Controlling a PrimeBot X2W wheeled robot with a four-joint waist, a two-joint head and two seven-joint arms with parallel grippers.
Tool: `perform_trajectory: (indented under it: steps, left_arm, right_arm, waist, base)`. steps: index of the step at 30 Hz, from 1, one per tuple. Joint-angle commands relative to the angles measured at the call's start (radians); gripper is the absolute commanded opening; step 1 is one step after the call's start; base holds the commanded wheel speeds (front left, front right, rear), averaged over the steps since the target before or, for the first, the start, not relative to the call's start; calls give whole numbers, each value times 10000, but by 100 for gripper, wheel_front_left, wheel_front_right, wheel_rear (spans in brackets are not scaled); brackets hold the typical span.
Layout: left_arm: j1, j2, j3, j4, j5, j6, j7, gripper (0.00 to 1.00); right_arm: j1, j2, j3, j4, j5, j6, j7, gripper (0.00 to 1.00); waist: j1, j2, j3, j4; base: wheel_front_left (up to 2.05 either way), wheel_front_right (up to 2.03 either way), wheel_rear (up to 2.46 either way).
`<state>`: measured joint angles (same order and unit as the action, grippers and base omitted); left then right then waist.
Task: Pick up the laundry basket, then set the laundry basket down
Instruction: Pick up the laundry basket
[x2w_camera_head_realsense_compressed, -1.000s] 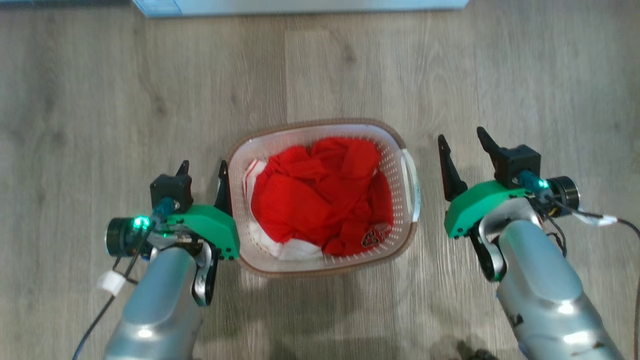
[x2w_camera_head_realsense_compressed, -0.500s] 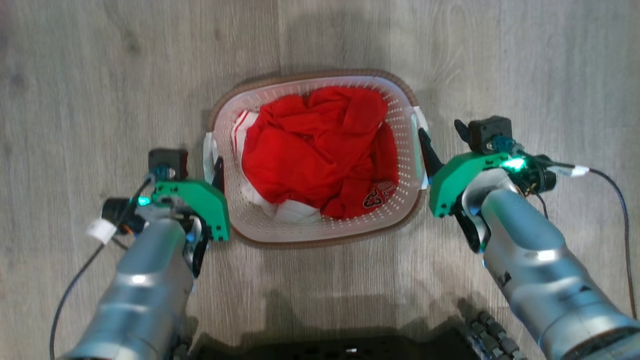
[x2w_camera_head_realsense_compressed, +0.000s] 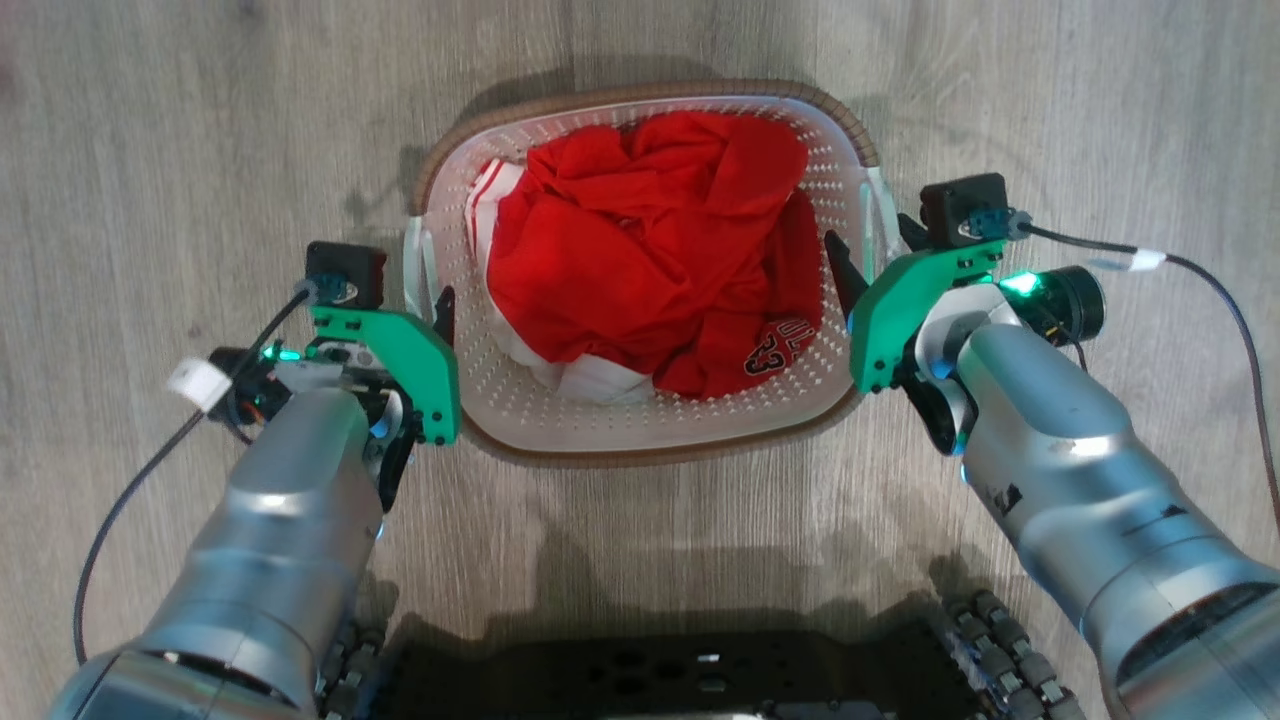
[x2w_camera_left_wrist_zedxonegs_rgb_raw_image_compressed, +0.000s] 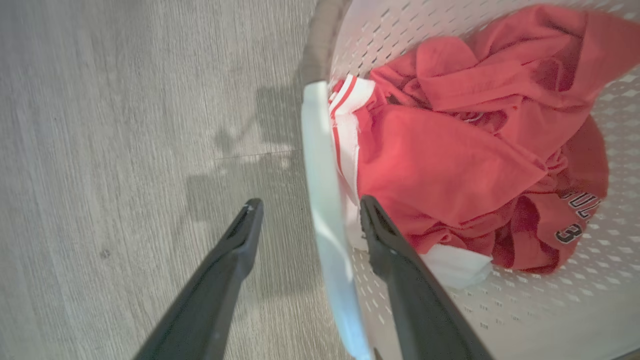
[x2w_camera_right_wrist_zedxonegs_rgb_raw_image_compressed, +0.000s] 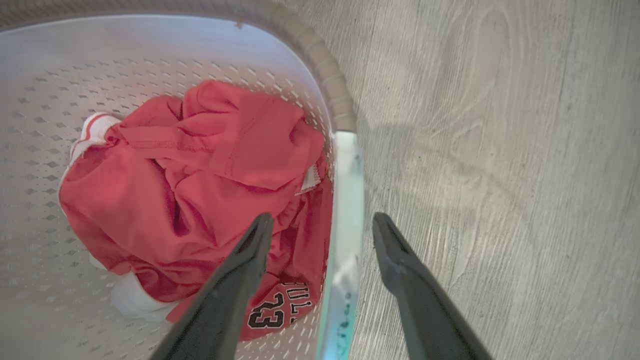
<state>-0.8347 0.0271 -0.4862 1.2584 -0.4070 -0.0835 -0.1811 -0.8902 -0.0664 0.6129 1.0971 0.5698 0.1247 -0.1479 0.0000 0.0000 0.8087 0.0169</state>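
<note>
Sitting on the wood floor (x2w_camera_head_realsense_compressed: 150, 150), the laundry basket (x2w_camera_head_realsense_compressed: 640, 425) holds red clothes (x2w_camera_head_realsense_compressed: 650, 250). The left gripper (x2w_camera_left_wrist_zedxonegs_rgb_raw_image_compressed: 310, 202) has its fingers (x2w_camera_left_wrist_zedxonegs_rgb_raw_image_compressed: 235, 250) apart, one on each side of the white left handle (x2w_camera_left_wrist_zedxonegs_rgb_raw_image_compressed: 315, 130). The right gripper (x2w_camera_right_wrist_zedxonegs_rgb_raw_image_compressed: 322, 219) has its fingers (x2w_camera_right_wrist_zedxonegs_rgb_raw_image_compressed: 240, 270) apart around the right handle (x2w_camera_right_wrist_zedxonegs_rgb_raw_image_compressed: 347, 200) too.

Laundry basket (x2w_camera_head_realsense_compressed: 620, 428): white perforated plastic w/ brown woven rim, 2 white side handles (x2w_camera_head_realsense_compressed: 414, 268); upright on wood floor (x2w_camera_head_realsense_compressed: 200, 120), red clothes (x2w_camera_head_realsense_compressed: 640, 230) inside.
</note>
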Motion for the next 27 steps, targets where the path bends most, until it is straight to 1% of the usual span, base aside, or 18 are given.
perform_trajectory:
  steps: [1,5,11,19,27]
  left_arm:
    - [76,231,61,33,-38,-38,63,100]
    - [-193,231,-246,106,-210,-147,512,100]
    - [-577,231,-639,178,-360,-235,876,100]
    - [-899,231,-956,227,-682,-299,1042,100]
    - [-965,231,-1327,147,-1143,-333,1057,100]
  right_arm:
    - [246,139,202,-45,118,60,57,100]
    - [-3,78,560,79,566,60,388,100]
    - [-388,15,1036,329,944,60,639,100]
    - [-758,20,1451,629,1401,60,816,100]
    - [-916,13,1846,773,1748,60,741,100]
  waist:
    - [0,0,92,14]
    - [0,0,343,44]
    - [0,0,706,84]
    - [0,0,1055,149]
    - [0,0,1183,194]
  base:
    - [0,0,0]
    - [0,0,0]
    - [0,0,0]
    - [0,0,0]
    - [0,0,0]
